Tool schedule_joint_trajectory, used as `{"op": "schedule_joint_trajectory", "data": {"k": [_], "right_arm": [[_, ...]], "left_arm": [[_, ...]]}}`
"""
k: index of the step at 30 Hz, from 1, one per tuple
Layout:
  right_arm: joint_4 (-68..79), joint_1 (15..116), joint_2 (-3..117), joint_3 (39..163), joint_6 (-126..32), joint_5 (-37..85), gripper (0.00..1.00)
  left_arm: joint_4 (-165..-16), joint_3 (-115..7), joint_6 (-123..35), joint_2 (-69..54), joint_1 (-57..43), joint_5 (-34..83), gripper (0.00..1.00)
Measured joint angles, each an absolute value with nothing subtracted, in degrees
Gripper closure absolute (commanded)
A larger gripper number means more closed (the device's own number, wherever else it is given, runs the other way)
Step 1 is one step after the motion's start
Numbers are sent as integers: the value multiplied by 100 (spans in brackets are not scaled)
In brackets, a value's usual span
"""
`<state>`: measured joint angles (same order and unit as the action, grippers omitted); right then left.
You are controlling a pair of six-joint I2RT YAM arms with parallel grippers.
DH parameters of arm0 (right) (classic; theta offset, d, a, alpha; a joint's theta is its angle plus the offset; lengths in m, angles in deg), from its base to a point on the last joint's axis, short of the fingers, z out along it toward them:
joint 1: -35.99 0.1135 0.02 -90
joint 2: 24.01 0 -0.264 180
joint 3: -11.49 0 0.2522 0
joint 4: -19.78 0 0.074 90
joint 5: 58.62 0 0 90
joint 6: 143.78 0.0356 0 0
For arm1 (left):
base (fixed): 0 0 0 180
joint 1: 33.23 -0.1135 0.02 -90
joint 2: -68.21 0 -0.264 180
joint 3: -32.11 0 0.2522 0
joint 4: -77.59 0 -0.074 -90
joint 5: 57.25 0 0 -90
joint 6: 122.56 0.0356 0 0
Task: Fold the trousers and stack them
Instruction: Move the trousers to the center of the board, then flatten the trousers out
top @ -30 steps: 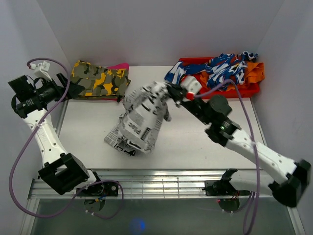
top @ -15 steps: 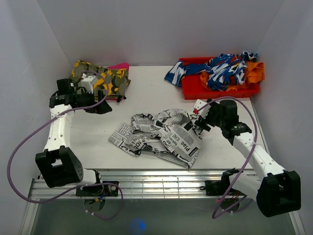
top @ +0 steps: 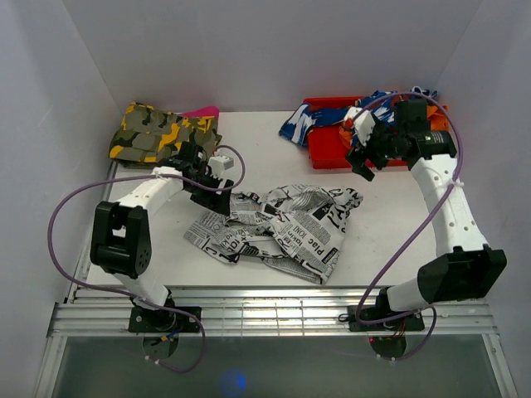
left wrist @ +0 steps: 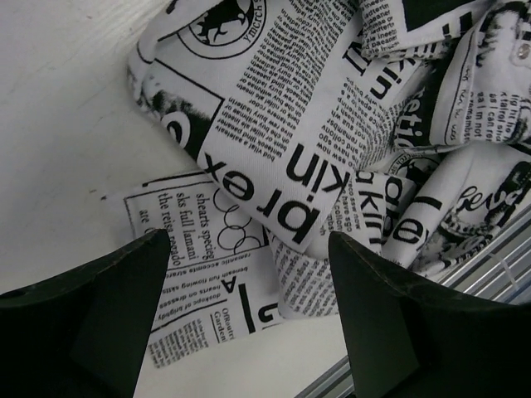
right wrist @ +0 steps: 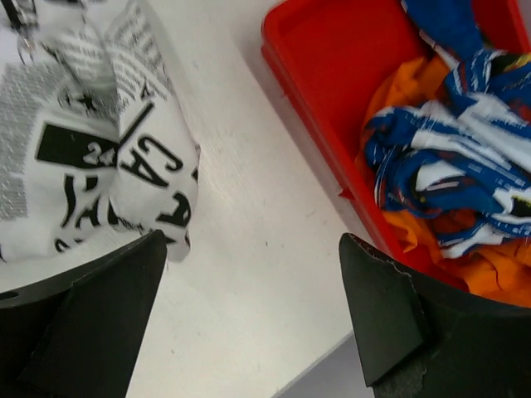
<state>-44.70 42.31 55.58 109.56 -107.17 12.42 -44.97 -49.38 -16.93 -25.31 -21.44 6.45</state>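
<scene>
- We find the trousers (top: 278, 232) crumpled at the middle of the tabletop (top: 390, 217), long axis running left to right.
- Our left claw (left wrist: 249, 239), wide open and empty, hovers over their left end, the nearer arm.
- Our right claw (right wrist: 250, 240), open and empty too, hangs near the far-right corner.

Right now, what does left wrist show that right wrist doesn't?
Only left wrist: the crumpled bulk of the trousers filling most of the frame, plus a metal rail in the bottom right corner.
Only right wrist: the red bin holding a blue-and-white garment and orange cloth.
Both: some of the newsprint trousers, bare white table, and each arm's own open, empty gripper, the left gripper and the right gripper.
</scene>
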Motion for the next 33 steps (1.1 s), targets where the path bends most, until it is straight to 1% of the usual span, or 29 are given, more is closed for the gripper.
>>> {"op": "schedule_joint_trajectory", "data": {"k": [1,3,6,7,10,11,13,18,25,27,31,33], "right_arm": [[-4623,4301,5794,11430,-10457,1082,10],[-4760,4568,6091,11988,-9954,892,7],[-4749,5296,6334,12112,-9311,822,7],[-4734,5622,6404,12056,-9134,831,7],[-4570,6644,6640,11802,-8815,1023,4],[-4522,6968,6745,11730,-8739,1060,4],[-4402,7475,6972,11677,-8634,1156,2],[-3921,8229,7566,11653,-8540,1561,0],[-3418,8780,8683,11761,-8575,1983,0],[-3366,8889,9051,11900,-8588,2022,4],[-3386,8961,9372,12211,-8619,1921,7],[-3390,8992,9378,12272,-8697,1860,13]], "left_arm": [[-4558,-4955,-1736,-2670,-2037,702,14],[-4694,-5021,-1854,-3016,-1843,850,19],[-4816,-5110,-2077,-3547,-1674,1058,34],[-4838,-5115,-2112,-3654,-1661,1102,44],[-4858,-5160,-2351,-3814,-1700,1200,57],[-4858,-5156,-2403,-3818,-1722,1200,65],[-4860,-5080,-2595,-3822,-1851,1102,70],[-4788,-4719,-2871,-3722,-2481,586,76],[-4506,-4304,-2906,-3481,-3091,346,76],[-4486,-4253,-2899,-3451,-3123,322,76],[-4445,-4199,-2893,-3440,-3230,236,76],[-4399,-4190,-2882,-3440,-3303,219,75]]}}
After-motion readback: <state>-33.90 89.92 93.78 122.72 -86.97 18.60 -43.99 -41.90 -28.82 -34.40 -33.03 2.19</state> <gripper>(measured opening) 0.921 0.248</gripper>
